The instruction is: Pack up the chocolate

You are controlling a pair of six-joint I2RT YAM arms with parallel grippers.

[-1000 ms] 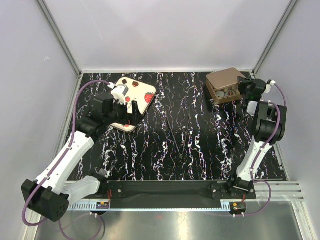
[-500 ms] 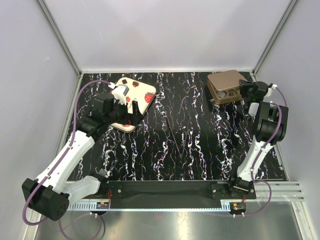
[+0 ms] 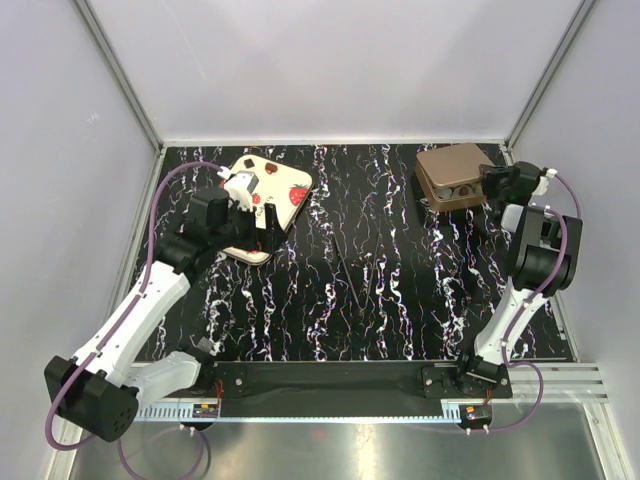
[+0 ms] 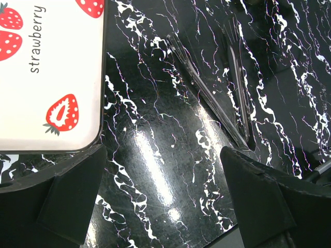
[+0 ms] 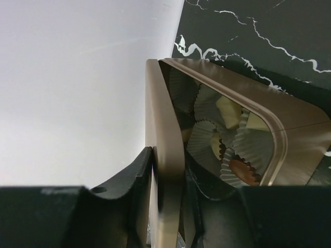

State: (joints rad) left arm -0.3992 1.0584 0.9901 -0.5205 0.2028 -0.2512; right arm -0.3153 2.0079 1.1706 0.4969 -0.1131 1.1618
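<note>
The square brown box stands flat with its lid partly open at the far right of the table. My right gripper is shut on the right edge of its lid. In the right wrist view the box lid's edge is pinched between my fingers, and the chocolate, round pieces in pale grey paper cups, sits spread out in the box. My left gripper is open and empty, raised over the near edge of the cream strawberry lid. The lid's corner shows at the left of the left wrist view.
A pair of tongs lies open in a V on the black marbled table, also in the left wrist view. White walls enclose the table at the back and sides. The box is near the right back corner.
My right gripper has lowered the brown box's lid further and shifted the box slightly right; less of its inside shows from above. The left arm has not moved.
</note>
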